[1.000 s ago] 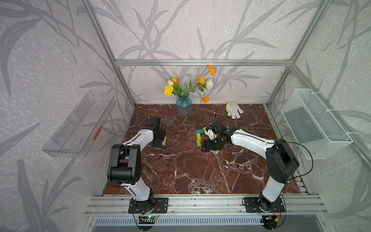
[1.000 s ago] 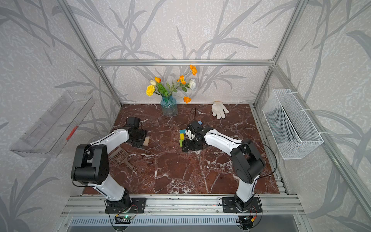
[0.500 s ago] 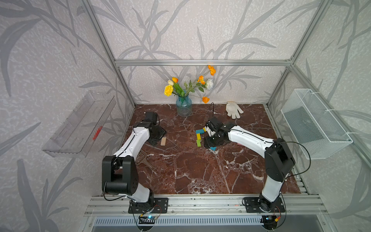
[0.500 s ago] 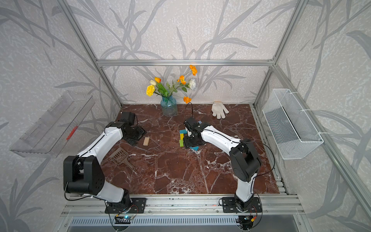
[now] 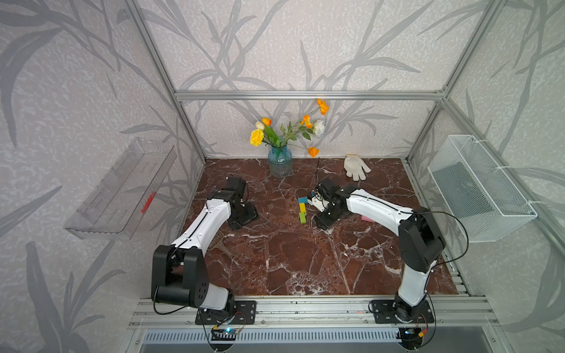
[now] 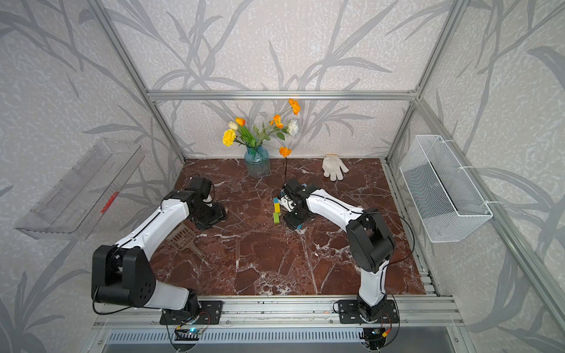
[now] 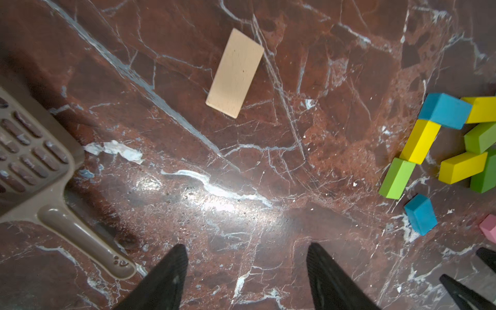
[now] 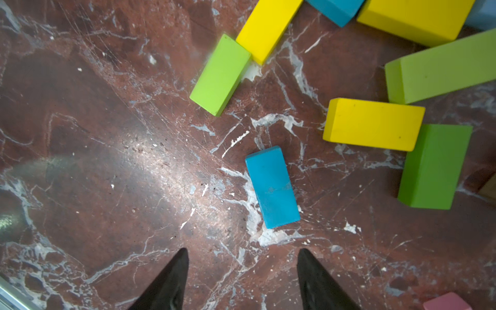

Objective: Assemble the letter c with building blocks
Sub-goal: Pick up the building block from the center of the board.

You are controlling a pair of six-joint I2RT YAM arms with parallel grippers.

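Right wrist view: right gripper (image 8: pixel 243 251) stands apart, empty, just short of the blue block (image 8: pixel 272 186); left gripper (image 7: pixel 247 245), likewise apart, is well away.

The tabletop (image 7: pixel 335 67) is polished red-brown marble, glossy, with a glare patch just ahead of the left gripper (image 7: pixel 247 279). Farther ahead lies a tan block (image 7: pixel 234 73) of bare, matt wood. To one side is a smooth brown plastic scoop (image 7: pixel 40 161). Its fingers (image 7: pixel 166 281) are black and finely ribbed. Just ahead of the right gripper (image 8: pixel 241 279), the blue block (image 8: pixel 272 187) wears matt, scuffed paint.
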